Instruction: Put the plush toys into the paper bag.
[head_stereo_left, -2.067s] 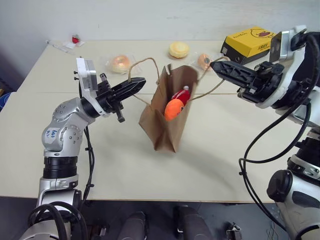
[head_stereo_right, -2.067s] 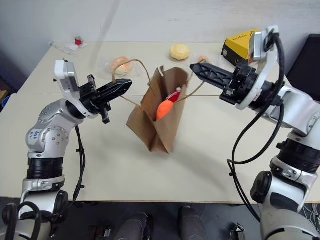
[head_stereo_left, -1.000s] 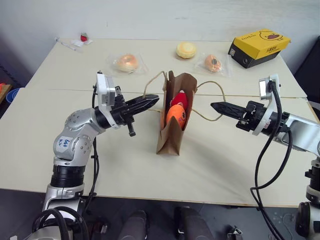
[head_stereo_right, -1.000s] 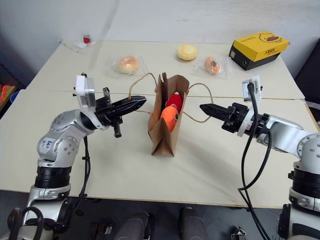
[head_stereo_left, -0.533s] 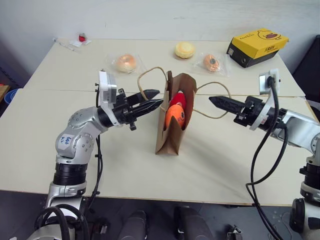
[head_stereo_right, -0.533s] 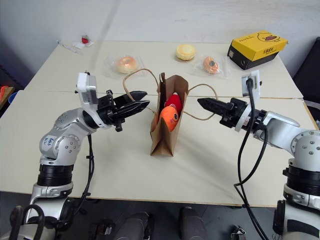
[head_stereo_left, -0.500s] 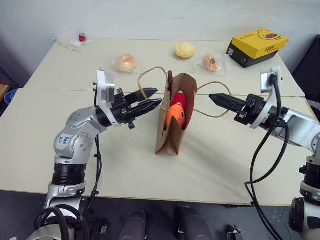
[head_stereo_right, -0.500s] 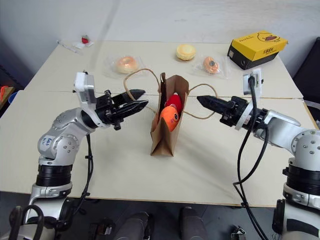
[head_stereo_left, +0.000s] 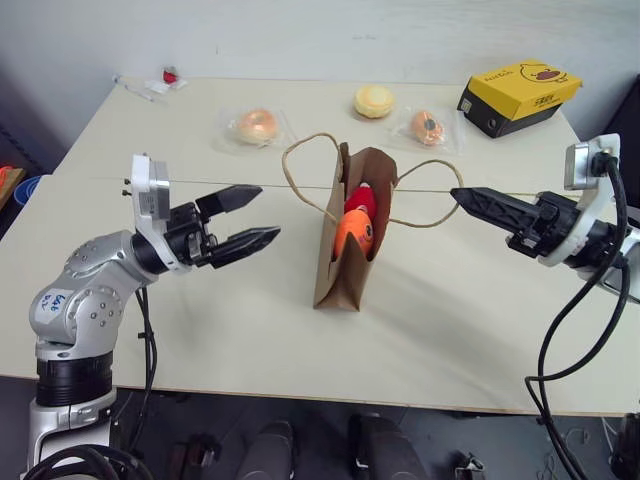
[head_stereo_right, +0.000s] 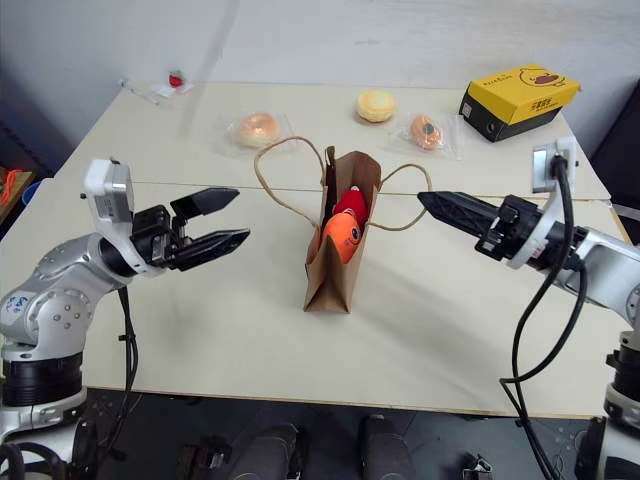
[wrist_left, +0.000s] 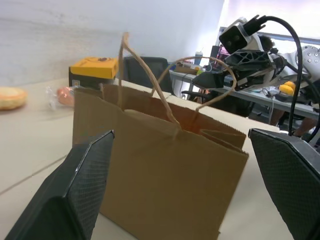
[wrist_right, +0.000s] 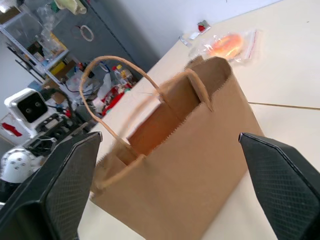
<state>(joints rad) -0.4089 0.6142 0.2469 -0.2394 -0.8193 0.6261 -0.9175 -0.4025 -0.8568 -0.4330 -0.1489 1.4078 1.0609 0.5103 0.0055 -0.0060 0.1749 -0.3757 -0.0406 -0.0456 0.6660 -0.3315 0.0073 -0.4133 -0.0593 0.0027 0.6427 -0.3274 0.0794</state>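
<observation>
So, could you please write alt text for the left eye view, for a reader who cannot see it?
A brown paper bag stands upright in the middle of a pale table, with an orange plush toy and a red plush toy inside. An open left gripper and an open right gripper are on either side, touching nothing.

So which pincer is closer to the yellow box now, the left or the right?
Right. The right pincer hovers just in front of the yellow box, on the same side; the left pincer is across the paper bag.

L tool (head_stereo_left: 250, 215) + R tool (head_stereo_left: 470, 200): let go handles, opened, backed off bag (head_stereo_left: 345, 270)
</observation>
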